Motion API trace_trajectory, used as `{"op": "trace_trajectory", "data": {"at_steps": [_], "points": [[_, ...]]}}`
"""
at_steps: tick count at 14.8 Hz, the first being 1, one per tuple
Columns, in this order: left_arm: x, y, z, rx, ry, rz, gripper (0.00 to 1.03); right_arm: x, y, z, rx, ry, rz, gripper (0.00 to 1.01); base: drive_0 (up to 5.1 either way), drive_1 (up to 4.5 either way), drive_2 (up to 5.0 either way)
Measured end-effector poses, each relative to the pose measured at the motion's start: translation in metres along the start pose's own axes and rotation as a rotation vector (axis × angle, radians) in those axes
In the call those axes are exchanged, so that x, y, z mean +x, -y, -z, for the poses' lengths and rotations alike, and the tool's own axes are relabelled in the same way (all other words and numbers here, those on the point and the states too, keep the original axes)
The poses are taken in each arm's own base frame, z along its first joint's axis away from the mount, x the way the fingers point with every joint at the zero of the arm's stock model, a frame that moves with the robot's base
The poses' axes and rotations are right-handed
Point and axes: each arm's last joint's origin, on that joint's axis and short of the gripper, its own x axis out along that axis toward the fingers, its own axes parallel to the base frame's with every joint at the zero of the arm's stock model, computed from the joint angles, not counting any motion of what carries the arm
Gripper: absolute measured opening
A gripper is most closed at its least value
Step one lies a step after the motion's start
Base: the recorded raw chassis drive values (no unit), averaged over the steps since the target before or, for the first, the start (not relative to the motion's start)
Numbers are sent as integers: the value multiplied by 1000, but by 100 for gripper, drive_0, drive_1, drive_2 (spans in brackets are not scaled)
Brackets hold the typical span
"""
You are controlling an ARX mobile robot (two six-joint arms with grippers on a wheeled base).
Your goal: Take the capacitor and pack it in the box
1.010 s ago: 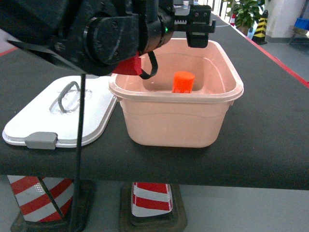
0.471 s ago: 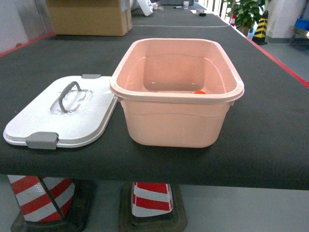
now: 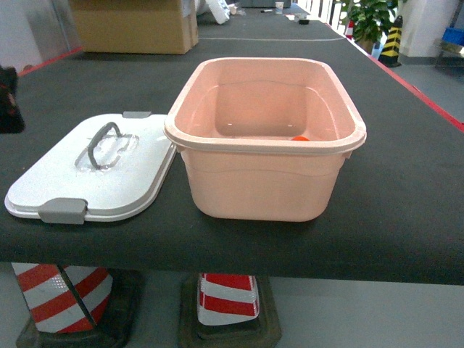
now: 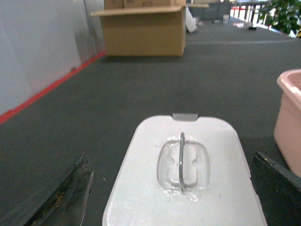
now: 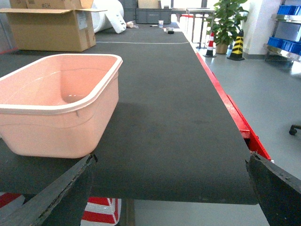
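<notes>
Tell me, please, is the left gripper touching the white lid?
Apart. In the left wrist view the open left gripper hovers above the lid, its fingers wide either side of the handle.

**No readable writing anywhere**

Scanning all three views and there is not a word, number or brand to read. The pink box (image 3: 265,174) is plain on every side that shows. Its white lid (image 3: 87,181) carries no print either. The brown cardboard carton (image 4: 143,29) at the far end of the table (image 5: 169,108) shows a few dark marks along its top edge, too blurred to read.
</notes>
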Motion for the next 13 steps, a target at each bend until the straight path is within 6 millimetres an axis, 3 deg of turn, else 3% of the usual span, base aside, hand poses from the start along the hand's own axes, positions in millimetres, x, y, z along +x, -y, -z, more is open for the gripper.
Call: {"op": "trace_trajectory", "data": {"at_steps": [1, 6, 9, 13], "points": [[28, -1, 20, -2, -81, 24, 98, 0, 0, 0, 0, 0, 0, 98, 0, 0, 0], [55, -1, 30, -14, -110, 35, 98, 0, 0, 0, 0, 0, 0, 98, 0, 0, 0], [103, 5, 44, -22, -146, 83, 98, 0, 0, 0, 0, 0, 0, 98, 0, 0, 0], [150, 25, 76, -12, -224, 123, 98, 0, 0, 0, 0, 0, 0, 98, 0, 0, 0]]}}
